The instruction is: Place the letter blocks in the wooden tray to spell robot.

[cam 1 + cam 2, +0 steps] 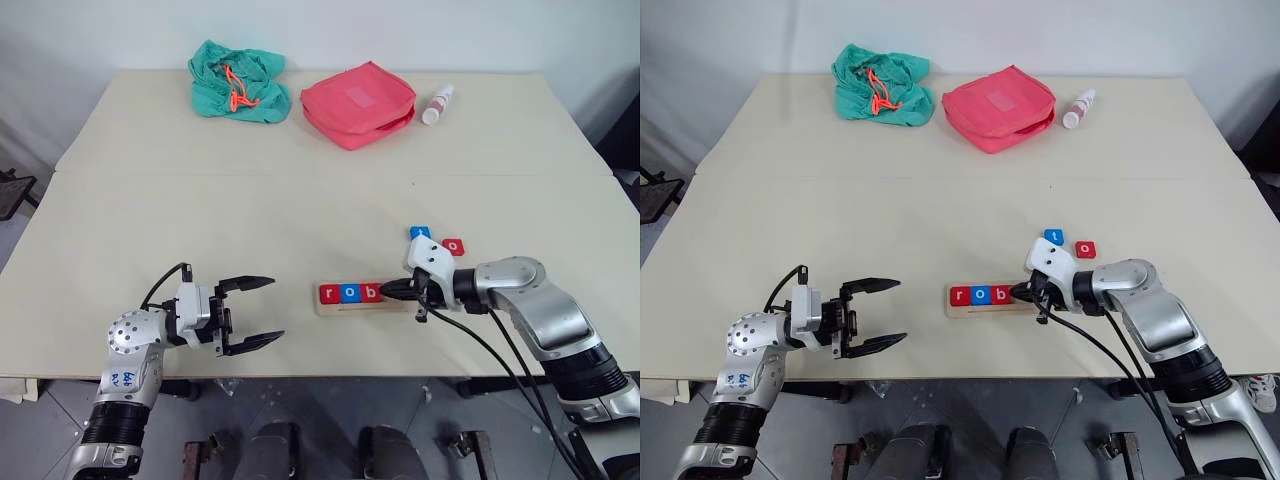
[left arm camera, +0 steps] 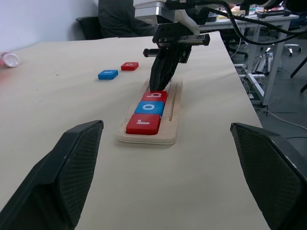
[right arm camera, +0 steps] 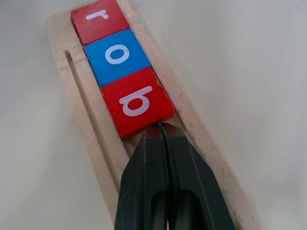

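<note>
Right wrist view: closed right gripper (image 3: pixel 160 132) nudging b tile (image 3: pixel 136 101); you next fetch red o tile (image 1: pixel 454 245), one o'clock of tray (image 1: pixel 335 307).

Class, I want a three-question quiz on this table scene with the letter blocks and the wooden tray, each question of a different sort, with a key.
1. True or false: the wooden tray already holds three letter blocks.
2. Which letter block does the shut right tool meet at its edge?
A. red r
B. blue o
C. red b
3. Fill in: the two loose blocks on the table, a blue one and a red one, lie beyond the tray, and the left tool stands ____.

Key: 1 true; 2 C; 3 open
</note>
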Controlling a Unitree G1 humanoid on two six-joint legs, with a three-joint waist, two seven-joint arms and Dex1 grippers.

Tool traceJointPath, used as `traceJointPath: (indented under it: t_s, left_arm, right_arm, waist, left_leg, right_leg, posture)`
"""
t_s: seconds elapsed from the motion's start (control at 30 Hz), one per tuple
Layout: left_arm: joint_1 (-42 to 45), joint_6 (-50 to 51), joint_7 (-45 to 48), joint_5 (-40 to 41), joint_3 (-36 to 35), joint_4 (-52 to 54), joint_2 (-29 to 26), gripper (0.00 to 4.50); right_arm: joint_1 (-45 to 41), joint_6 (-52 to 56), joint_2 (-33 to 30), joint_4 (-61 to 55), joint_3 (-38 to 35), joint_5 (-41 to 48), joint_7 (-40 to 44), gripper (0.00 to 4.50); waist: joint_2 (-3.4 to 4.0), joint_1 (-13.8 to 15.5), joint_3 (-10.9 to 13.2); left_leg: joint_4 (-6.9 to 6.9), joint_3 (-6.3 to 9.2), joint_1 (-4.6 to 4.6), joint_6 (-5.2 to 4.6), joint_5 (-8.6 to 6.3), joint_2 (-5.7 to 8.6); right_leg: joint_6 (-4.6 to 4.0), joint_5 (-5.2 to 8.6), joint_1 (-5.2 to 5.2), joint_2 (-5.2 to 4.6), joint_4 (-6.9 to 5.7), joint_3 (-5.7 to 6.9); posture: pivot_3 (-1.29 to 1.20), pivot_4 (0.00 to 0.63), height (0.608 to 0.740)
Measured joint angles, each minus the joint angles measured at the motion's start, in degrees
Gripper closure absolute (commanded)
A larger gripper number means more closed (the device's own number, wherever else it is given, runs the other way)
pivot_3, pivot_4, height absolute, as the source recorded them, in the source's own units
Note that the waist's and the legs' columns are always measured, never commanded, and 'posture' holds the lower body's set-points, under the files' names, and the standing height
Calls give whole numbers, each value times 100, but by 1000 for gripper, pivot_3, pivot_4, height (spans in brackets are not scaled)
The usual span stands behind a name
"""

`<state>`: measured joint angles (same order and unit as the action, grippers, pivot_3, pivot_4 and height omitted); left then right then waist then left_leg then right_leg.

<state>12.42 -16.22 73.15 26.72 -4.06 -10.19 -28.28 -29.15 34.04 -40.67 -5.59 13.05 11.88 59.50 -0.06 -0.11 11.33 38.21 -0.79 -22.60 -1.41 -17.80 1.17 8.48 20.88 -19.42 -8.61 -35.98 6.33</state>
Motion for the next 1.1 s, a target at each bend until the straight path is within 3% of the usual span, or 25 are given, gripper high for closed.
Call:
traceJointPath:
  t_s: [0.37,0.6,0.7,0.83,1.07,1.1]
  left_arm:
    - [25,-21,0,-8,2,-112,1,0]
    - [78,-83,44,-9,3,-204,1,0]
    - [118,-114,104,-9,13,-260,6,0]
    - [158,-128,161,-9,19,-370,13,0]
    - [192,-130,224,-8,21,-411,13,0]
    - [225,-131,253,-7,26,-417,17,0]
  right_arm:
    - [1,23,27,19,-50,2,-49,4462]
    - [355,206,-207,-195,-759,87,-369,4462]
    - [836,-17,7,-212,-1487,171,-924,3936]
    - [1317,-211,92,-223,-2223,252,-1394,2624]
    - [2004,-285,263,-243,-2992,1010,-1347,129]
    - [2206,-365,296,-351,-3171,1061,-1386,31]
  waist:
    - [0,9,0]
    - [0,17,0]
    - [0,35,0]
    - [0,28,0]
    - [0,10,0]
    - [0,15,0]
  left_leg:
    - [0,0,0,0,0,0]
    - [-1,1,-1,0,0,1]
    - [-2,1,-2,0,0,3]
    - [-2,-2,0,0,0,1]
    - [-4,-11,6,-1,1,-1]
    - [-8,-9,8,-1,1,-2]
  right_leg:
    - [0,0,0,0,0,0]
    - [0,0,0,-1,0,2]
    - [0,0,1,-3,0,3]
    - [0,0,1,-1,-1,2]
    - [0,0,3,-1,-1,-2]
    - [0,0,3,0,-1,-2]
  posture:
    - [0,150,740]
    - [0,150,740]
    - [0,150,740]
    - [0,150,740]
    - [0,150,740]
    - [0,150,740]
